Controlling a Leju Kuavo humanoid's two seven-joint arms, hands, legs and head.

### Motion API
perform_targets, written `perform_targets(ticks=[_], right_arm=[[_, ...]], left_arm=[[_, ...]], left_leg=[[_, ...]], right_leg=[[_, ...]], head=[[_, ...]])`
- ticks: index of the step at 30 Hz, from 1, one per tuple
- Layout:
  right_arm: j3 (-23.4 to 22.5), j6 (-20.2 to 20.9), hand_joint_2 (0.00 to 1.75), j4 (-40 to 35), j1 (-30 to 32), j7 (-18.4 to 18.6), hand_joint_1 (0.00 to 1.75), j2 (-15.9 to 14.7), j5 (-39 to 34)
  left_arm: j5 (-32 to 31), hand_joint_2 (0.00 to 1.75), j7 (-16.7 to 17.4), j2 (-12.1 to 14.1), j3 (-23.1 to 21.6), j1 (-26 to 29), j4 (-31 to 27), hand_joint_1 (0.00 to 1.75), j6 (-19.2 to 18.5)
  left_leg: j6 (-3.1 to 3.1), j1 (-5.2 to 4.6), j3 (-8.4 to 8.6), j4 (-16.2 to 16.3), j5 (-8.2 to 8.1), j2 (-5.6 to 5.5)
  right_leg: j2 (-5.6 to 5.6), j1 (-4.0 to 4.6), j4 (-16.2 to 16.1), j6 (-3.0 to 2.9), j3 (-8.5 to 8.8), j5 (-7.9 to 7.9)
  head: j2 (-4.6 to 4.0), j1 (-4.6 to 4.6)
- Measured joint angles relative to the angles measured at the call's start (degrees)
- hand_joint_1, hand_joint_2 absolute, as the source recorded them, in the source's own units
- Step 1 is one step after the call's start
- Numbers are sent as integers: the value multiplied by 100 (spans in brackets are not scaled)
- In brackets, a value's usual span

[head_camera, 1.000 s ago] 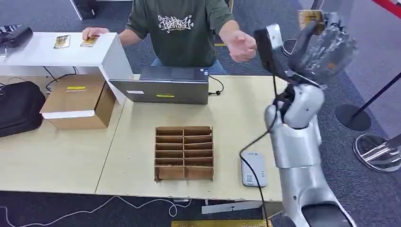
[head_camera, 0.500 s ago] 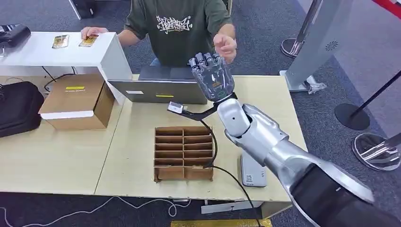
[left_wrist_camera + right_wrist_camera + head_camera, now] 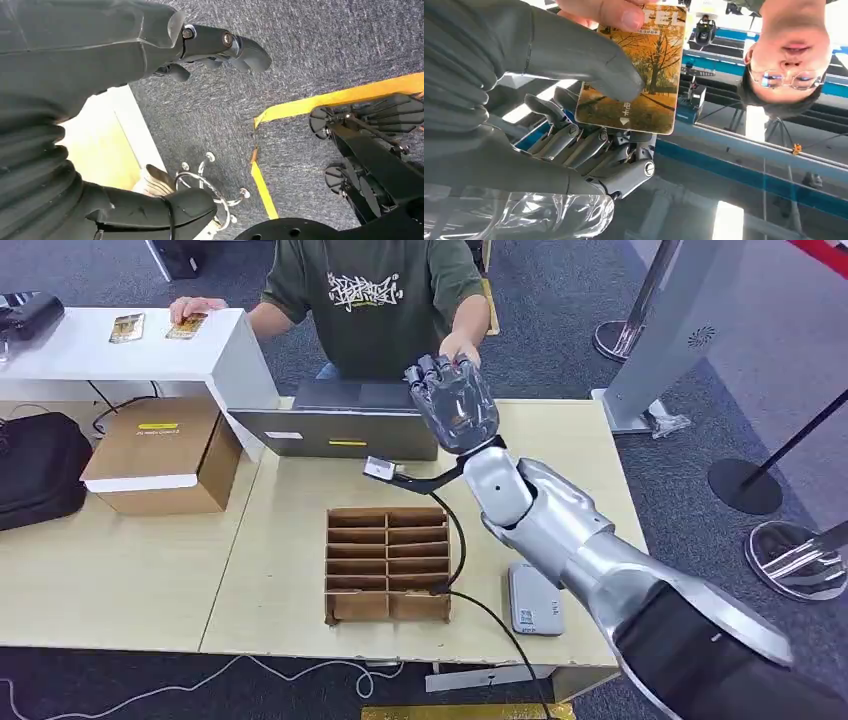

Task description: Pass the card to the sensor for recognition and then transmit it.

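The right hand [image 3: 455,405] is raised beyond the laptop [image 3: 340,420], thumb pinning the card [image 3: 636,70] against its fingers while a person's hand [image 3: 609,11] pinches the card's far edge. It looks thin, stiff, light and slick; best held by the edges. The left hand [image 3: 100,65] hangs empty, fingers loosely spread.

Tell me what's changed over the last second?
The right hand swung the card from far right to over the laptop, and the person's hand reached in to pinch it. Sorter box, sensor and left hand stayed put.
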Motion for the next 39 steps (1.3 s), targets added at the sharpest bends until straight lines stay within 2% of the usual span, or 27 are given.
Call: perform_targets(ticks=[24, 26, 27, 28, 39], right_arm=[[-153, -2, 175, 76, 41, -39, 175, -13, -2], [-160, -2, 175, 76, 60, -9, 52, -17, 0], [-173, -2, 175, 76, 70, 0, 7, -20, 0], [-199, -2, 175, 76, 83, 6, 0, -20, 0], [-370, -2, 175, 81, 147, 66, 0, -35, 0]], left_arm=[[0, 175, -2, -4, -2, 4, 0, 0, 22], [0, 175, 0, -4, -2, 4, 0, 0, 22], [0, 175, 0, -4, -2, 4, 0, 0, 24], [0, 175, 0, -4, -2, 4, 0, 0, 22], [0, 175, 0, -24, -2, 9, 0, 0, 24]], left_leg=[[0, -1, 0, 0, 0, 1], [0, -1, 0, 0, 0, 1], [0, -1, 0, 0, 0, 1], [0, -1, 0, 0, 0, 1], [0, -1, 1, 0, 0, 1]], right_leg=[[1, 0, -1, 0, -2, 0], [1, 0, -1, 0, -2, 0], [1, 0, -1, 0, -2, 0], [1, 0, -1, 0, -2, 0], [2, 0, -1, 0, -1, 0]], head=[[0, 0], [0, 0], [0, 0], [0, 0], [0, 0]])
